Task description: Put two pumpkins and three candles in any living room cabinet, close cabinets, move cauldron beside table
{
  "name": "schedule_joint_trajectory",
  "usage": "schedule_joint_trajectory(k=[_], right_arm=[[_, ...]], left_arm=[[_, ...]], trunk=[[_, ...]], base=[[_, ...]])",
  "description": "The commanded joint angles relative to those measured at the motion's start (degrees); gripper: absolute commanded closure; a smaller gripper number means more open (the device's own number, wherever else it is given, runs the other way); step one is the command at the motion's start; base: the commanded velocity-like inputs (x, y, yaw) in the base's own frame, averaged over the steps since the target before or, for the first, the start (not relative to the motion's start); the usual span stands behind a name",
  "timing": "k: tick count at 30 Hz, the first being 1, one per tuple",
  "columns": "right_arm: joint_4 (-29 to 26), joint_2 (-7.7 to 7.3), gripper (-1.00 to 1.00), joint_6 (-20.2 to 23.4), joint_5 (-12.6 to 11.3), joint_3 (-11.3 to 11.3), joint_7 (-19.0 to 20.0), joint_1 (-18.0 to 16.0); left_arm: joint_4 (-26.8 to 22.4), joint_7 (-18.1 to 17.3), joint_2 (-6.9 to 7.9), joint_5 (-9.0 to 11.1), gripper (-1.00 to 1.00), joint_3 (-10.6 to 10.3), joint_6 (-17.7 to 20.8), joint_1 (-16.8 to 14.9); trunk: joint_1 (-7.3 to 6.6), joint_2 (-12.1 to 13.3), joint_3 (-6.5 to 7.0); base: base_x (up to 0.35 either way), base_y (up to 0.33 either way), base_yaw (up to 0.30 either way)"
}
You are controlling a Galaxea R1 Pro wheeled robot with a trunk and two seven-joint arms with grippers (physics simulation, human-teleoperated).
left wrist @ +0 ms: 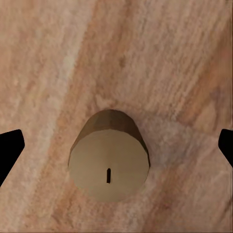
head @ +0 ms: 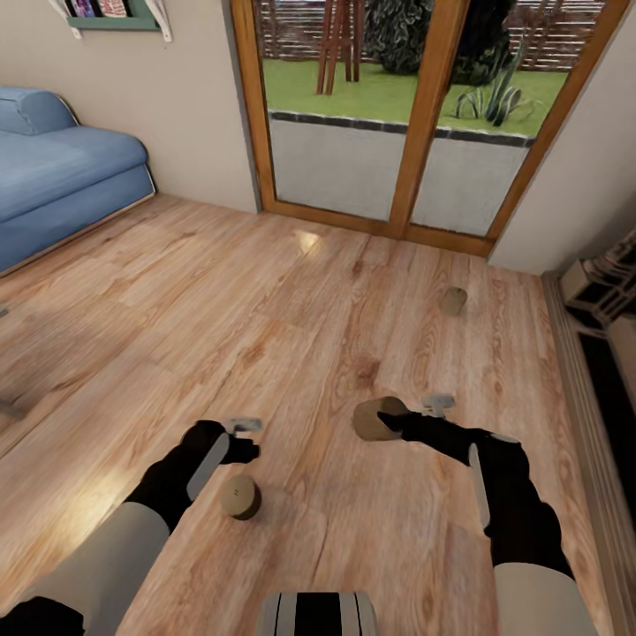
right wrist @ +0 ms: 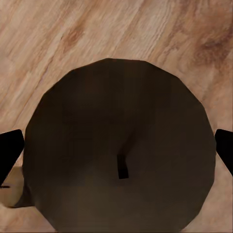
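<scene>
Three grey-brown candles show in the head view, two of them on the wooden floor. One candle [head: 239, 496] stands on the floor beside my left gripper [head: 246, 439], which hangs open above it. In the left wrist view that candle [left wrist: 109, 162] lies between the wide-spread fingers [left wrist: 9, 150], untouched. My right gripper [head: 408, 413] is shut on a second candle [head: 375, 418], held tilted well above the floor. That candle's flat top [right wrist: 119, 150] spans the gap between both fingers [right wrist: 9, 155]. The third candle [head: 454, 300] stands alone farther off to the right. Pumpkins, cauldron, cabinet and table are out of view.
A blue sofa [head: 62, 177] stands at the far left. A wood-framed glass door [head: 389, 115] fills the back wall. Stone fireplace edging [head: 601, 291] runs along the right side. My own base [head: 318, 614] shows at the bottom.
</scene>
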Motion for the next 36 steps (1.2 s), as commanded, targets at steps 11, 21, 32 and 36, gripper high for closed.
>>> schedule_joint_trajectory(k=[11,21,32,36], right_arm=[[0.9,-0.13,1.00,-0.4,-10.6,0.3,-4.0,0.0],[0.9,0.02,1.00,-0.2,-10.7,0.4,-4.2,0.0],[0.9,0.02,1.00,-0.2,-10.7,0.4,-4.2,0.0],[0.8,-0.04,1.00,-0.2,-10.8,0.4,-4.0,0.0]], left_arm=[[0.2,-0.3,0.36,0.1,-1.00,0.0,-0.5,0.1],[0.6,-0.3,0.30,0.4,-1.00,0.2,0.8,0.1],[4.0,-0.3,-0.39,0.3,-1.00,0.1,0.9,0.1],[4.2,-0.3,-0.34,0.3,-1.00,0.0,0.9,0.1]], trunk=[[0.00,0.0,0.00],[0.11,-0.1,-0.89],[0.39,-0.2,-3.32],[0.49,-0.3,-4.21]], base=[[0.073,-0.002,0.000],[0.000,0.000,0.000],[0.000,0.000,0.000],[0.000,0.000,0.000]])
